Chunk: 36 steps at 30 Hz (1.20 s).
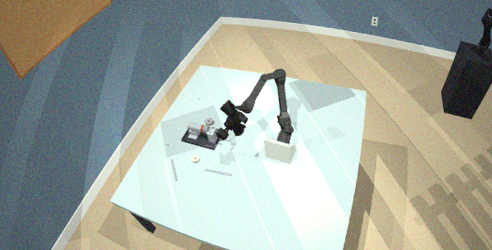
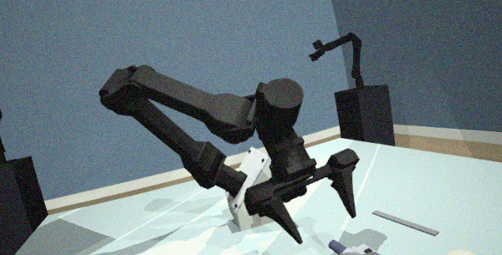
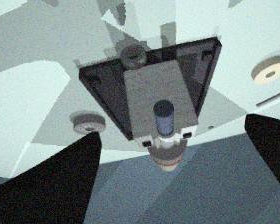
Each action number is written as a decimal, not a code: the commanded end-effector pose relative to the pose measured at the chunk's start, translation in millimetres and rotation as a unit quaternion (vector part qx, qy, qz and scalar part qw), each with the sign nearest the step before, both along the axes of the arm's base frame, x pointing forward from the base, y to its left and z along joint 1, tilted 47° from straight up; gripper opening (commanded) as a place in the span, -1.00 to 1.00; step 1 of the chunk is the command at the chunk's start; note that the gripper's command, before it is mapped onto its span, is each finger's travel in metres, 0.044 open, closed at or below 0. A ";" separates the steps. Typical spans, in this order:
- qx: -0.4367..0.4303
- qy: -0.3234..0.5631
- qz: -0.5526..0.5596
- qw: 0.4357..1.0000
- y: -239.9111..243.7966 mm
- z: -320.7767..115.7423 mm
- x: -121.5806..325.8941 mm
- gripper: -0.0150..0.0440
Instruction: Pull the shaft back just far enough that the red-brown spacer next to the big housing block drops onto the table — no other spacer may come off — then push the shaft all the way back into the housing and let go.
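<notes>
The shaft's blue end (image 2: 335, 246) (image 3: 164, 116) sticks out of a grey block (image 3: 153, 87) on the dark base (image 1: 198, 142) (image 3: 207, 82). A red-brown band (image 1: 202, 129) (image 3: 167, 164) shows on the shaft line, between a pale cylinder (image 1: 193, 126) and grey parts; the wrist view shows only its edge. Which spacers touch the housing cannot be made out. My gripper (image 2: 326, 229) (image 3: 173, 130) is open and empty. Its fingers stand wide apart, one on each side of the blue end in the wrist view, not touching it.
A grey ring (image 1: 209, 121) (image 3: 89, 124) lies beside the base. A cream ring (image 1: 195, 159) (image 3: 269, 70) lies on the other side. Two thin grey bars lie on the table, one (image 1: 174, 170) at the left, another (image 1: 218, 172) nearer the middle. A pale wedge block (image 1: 280, 152) stands at the arm's foot.
</notes>
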<state>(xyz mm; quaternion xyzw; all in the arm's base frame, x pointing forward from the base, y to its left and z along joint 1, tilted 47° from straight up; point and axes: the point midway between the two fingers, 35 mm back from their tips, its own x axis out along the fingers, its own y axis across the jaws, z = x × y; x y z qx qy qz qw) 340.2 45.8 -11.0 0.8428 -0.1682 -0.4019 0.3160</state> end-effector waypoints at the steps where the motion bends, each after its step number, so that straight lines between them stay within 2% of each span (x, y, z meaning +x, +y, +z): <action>1: -0.005 0.002 -0.001 1.000 -1.8 0.4 -0.5 1.00; 16: -0.001 -0.001 -0.005 1.000 -1.5 0.2 0.0 1.00; 21: 0.110 -0.071 -0.129 0.983 4.3 -3.2 13.8 1.00; 25: 0.199 -0.139 -0.246 0.938 8.7 -5.5 24.6 1.00; 30: 0.286 -0.225 -0.389 0.846 13.9 -8.6 33.9 1.00; 32: 0.310 -0.257 -0.439 0.803 15.6 -9.1 37.0 1.00; 36: 0.325 -0.287 -0.492 0.755 17.2 -9.0 40.8 1.00</action>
